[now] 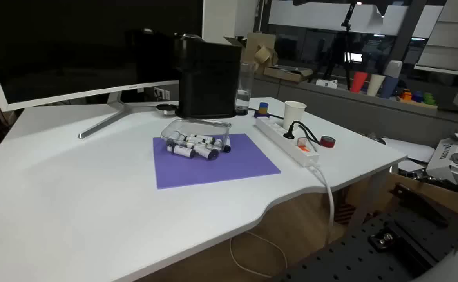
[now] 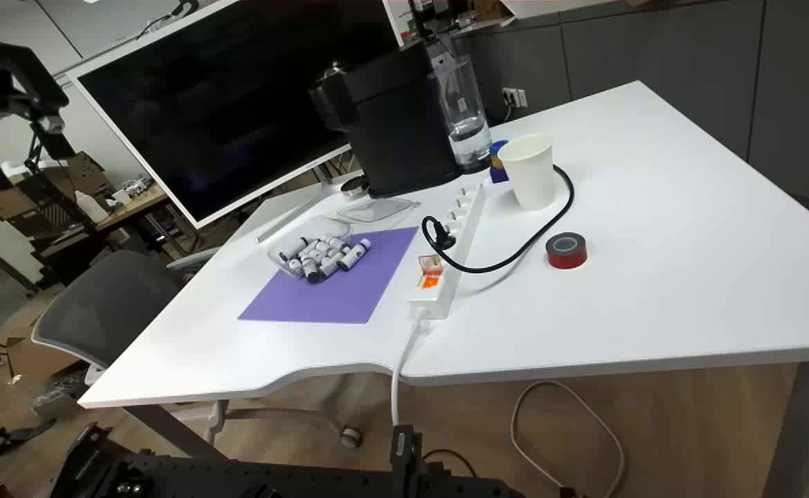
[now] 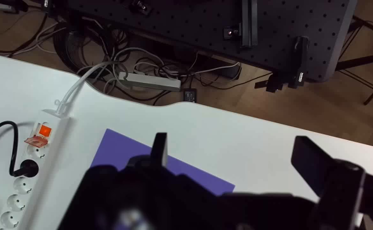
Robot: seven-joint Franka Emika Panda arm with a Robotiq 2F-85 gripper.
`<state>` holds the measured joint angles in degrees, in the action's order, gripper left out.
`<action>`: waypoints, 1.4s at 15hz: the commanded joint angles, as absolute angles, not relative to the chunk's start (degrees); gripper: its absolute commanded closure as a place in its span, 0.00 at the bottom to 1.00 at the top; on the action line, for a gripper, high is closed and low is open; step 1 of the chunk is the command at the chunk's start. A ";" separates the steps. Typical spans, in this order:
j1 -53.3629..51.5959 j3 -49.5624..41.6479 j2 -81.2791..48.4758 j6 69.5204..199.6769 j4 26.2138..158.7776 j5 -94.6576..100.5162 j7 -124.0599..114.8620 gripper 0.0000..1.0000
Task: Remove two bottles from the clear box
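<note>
Nearest to us in the wrist view hangs the gripper (image 3: pixel 231 145), its jaws spread wide apart and its dark body in front of part of the purple mat (image 3: pixel 119 145). We also see it in an exterior view, high up and well apart from the mat. In both exterior views the clear box (image 1: pixel 203 127) sits over the mat's far edge, partly on the mat and partly past it. We find the bottles (image 1: pixel 180 151), pale-bodied with dark caps, heaped at the box and mostly on their sides, several showing through its clear wall; for those closest to the mat's middle, we cannot tell whether they lie inside the box or on the mat just beside it. Just beyond the mat, in an exterior view, we make out a flat clear plastic piece (image 2: pixel 376 209). Alongside the mat runs a white power strip (image 1: pixel 279 137) with a black plug (image 1: pixel 288 135) in it, and farther from the mat on that same side we see an upright white cup (image 1: pixel 293 111) and a red tape roll (image 1: pixel 328 141). Behind the mat we have a tall black box (image 1: pixel 209 78) and a monitor (image 1: pixel 76 47), both standing on the white desk (image 1: pixel 76 196) that bears the mat
</note>
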<state>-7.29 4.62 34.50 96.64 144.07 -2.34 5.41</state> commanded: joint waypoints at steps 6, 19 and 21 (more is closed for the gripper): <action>-7.39 4.55 34.44 96.57 144.00 -2.30 5.34 0.00; 1.16 4.91 23.61 124.35 141.38 14.02 -0.62 0.00; 2.11 4.42 17.11 127.83 138.56 15.58 0.00 0.00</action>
